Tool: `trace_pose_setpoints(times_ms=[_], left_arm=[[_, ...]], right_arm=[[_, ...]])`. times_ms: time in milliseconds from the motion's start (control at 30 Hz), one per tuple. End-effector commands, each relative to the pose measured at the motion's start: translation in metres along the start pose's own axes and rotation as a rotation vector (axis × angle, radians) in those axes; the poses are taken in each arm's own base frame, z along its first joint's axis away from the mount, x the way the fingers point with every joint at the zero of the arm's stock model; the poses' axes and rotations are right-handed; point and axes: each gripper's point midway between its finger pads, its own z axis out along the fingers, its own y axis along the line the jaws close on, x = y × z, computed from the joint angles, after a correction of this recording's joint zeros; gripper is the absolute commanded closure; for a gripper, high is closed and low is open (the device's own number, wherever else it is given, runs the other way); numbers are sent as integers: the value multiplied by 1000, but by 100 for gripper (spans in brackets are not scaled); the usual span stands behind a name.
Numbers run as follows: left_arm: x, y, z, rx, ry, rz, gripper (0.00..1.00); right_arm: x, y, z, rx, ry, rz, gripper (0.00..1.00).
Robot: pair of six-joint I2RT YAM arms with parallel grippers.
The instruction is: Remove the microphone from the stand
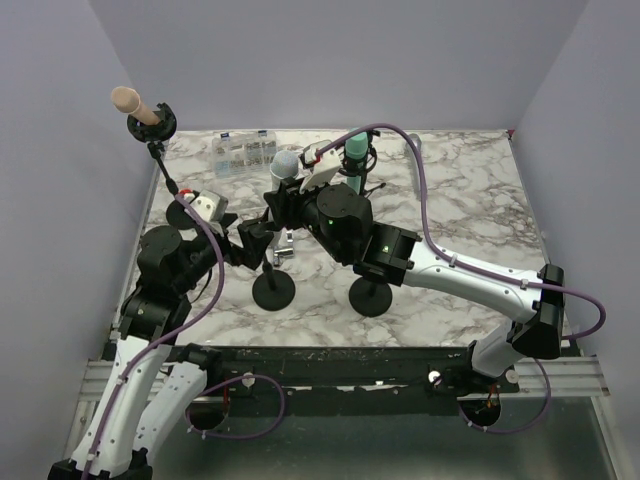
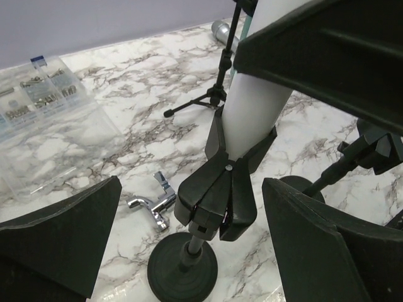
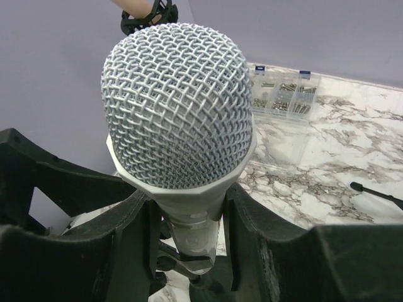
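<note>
Microphone [image 1: 285, 165] and stand [image 1: 273, 290] are carried on the marble bench [image 1: 470, 200], and the stand is taken as the reference for every place given below. The right arm [image 1: 470, 275] is stretched in from the stand's right side, and the left arm [image 1: 150, 300] is bent in from the stand's left side. The right end effector [image 3: 192, 245] is placed at the top of the stand. The left end effector [image 2: 191, 201] is held lower, level with the clip [image 2: 217, 195] above the stand's round base.

The microphone is seated tail-down in that clip. Its long axis rises steeply from the stand with a slight lean, and its grey mesh head is uppermost. The right end effector is closed around the pale body just under the head, and its fingers [image 3: 129, 245] appear to press on either side. The microphone is thus gripped but not yet drawn out of the clip. The left end effector is spread wide with nothing gripped. Its fingers [image 2: 63, 233] are set on either side of the stand, touching neither clip nor post.

The coming move is judged to turn on a pull along the microphone's axis, up and away from the stand. The right end effector is the one already placed for that pull, and the stand could be steadied by the left.
</note>
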Motion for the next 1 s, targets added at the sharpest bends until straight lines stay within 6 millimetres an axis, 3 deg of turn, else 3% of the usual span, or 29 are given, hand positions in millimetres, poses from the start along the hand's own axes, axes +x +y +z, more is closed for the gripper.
trace_pose_setpoints(times_ms=[0,167,333,367,400,433,467,500,800,967], left_arm=[[1,5,8,0,-11,34,1],[4,1,15,41,9,26,3],[2,-3,15,61,4,31,11],[2,-4,15,68,6,38,19],[3,-6,14,82,12,46,35],[5,-7,14,92,19,51,55],[5,-8,13,94,20,52,86],[7,-5,14,79,25,46,100],[25,-9,13,112,58,35,100],[28,-13,14,139,65,28,100]], right_arm=[[-2,13,2,-46,-12,12,95],[0,14,2,-48,-9,13,95],[1,13,2,-51,-5,19,95],[1,13,2,-50,-5,18,95],[2,14,2,-53,-5,18,95],[2,14,2,-51,-4,16,95],[1,13,1,-51,-4,16,95],[1,13,1,-48,-6,15,95],[-18,-4,-5,26,-55,-29,96],[-39,-37,-11,198,-110,-92,96]])
